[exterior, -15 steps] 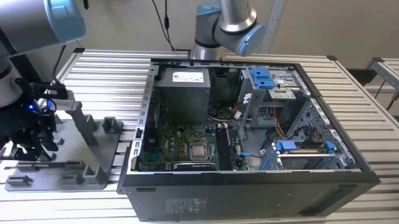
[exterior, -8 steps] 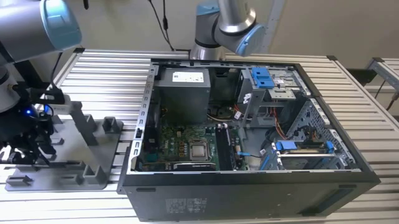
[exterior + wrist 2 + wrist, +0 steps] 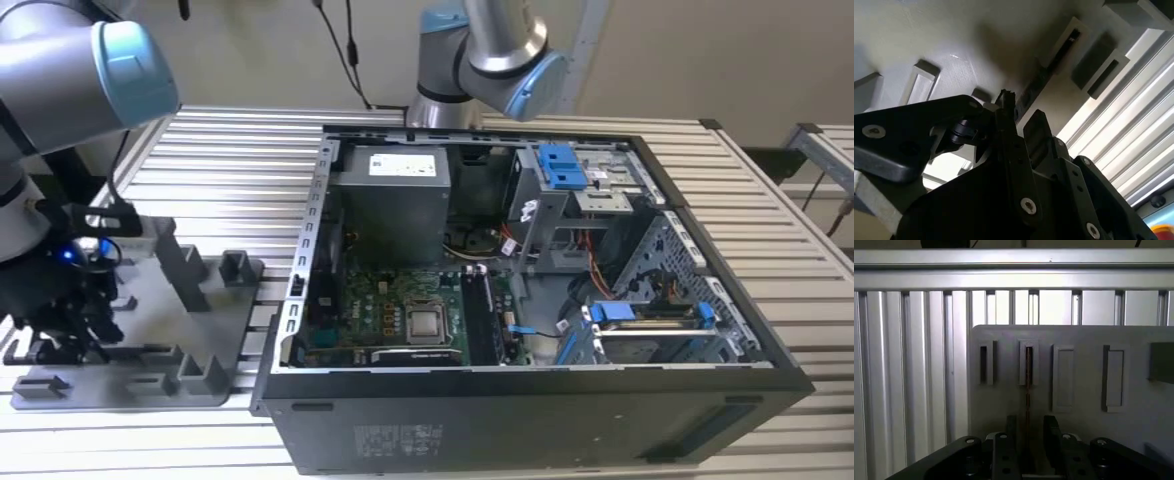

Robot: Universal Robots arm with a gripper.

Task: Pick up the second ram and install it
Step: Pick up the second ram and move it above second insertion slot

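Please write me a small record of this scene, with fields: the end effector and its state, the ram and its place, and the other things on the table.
end effector: open, low over the tray
ram: stands on edge in a tray slot and runs between the fingers, with a gap on each side in the first wrist view
grasp: not yet made
tray place: on the table, at the exterior view's left
case: open on top, on the table, to the exterior view's right of the tray
motherboard: inside the case
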